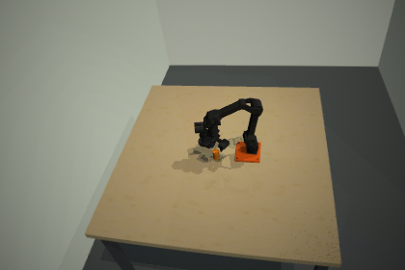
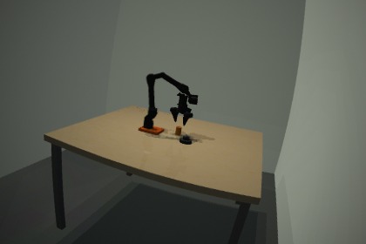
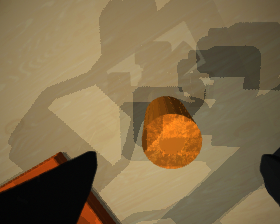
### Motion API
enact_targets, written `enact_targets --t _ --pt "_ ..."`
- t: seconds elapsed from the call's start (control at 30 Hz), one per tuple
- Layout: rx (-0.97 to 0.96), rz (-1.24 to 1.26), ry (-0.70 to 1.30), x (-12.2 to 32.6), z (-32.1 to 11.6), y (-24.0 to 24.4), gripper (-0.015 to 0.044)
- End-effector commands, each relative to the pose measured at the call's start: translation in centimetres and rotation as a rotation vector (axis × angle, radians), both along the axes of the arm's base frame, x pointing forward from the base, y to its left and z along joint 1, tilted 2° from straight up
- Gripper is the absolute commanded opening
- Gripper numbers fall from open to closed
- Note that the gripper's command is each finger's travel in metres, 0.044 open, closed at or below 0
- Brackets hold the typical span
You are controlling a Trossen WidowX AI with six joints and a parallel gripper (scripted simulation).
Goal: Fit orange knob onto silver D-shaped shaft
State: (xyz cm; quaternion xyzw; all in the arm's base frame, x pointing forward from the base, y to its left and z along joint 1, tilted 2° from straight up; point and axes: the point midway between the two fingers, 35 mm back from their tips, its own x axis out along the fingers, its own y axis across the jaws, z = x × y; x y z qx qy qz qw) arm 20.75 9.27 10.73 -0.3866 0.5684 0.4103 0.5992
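The orange knob (image 1: 216,154) (image 2: 178,130) (image 3: 172,127) stands upright on the table. Its end face toward the wrist camera has a darker patch in the middle; its underside is hidden. The round dark pedestal (image 2: 186,140) stands close to the knob in the exterior view; it is out of the wrist view and cannot be made out behind the arm in the top view. The shaft's flat side is too small to tell. My gripper (image 1: 214,146) (image 2: 180,123) (image 3: 176,160) is open and empty, pointing down above the knob, which shows between the fingers in the wrist view.
The arm's orange base plate (image 1: 239,157) (image 2: 159,131) (image 3: 103,214) lies beside the knob, at the lower left in the wrist view. The wooden table (image 1: 231,206) (image 2: 218,160) carries shadows of the arm around the knob.
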Motion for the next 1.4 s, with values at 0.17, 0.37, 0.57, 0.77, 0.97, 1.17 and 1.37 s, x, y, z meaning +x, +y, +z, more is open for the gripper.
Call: enact_targets --t 0.17,0.37,0.57,0.77,0.97,1.17,1.37 --pt "-0.006 -0.006 0.006 0.0 -1.5 0.1 0.044" --pt "-0.006 -0.006 0.006 0.1 -2.4 0.2 0.044" --pt "-0.006 -0.006 0.006 0.2 -3.4 0.2 0.044" --pt "-0.006 -0.006 0.006 0.2 -4.4 0.3 0.044" --pt "-0.006 -0.006 0.006 0.2 -5.3 0.3 0.044" --pt "-0.006 -0.006 0.007 0.1 -6.3 0.3 0.044" --pt "-0.006 -0.006 0.007 0.1 -7.2 0.3 0.044"
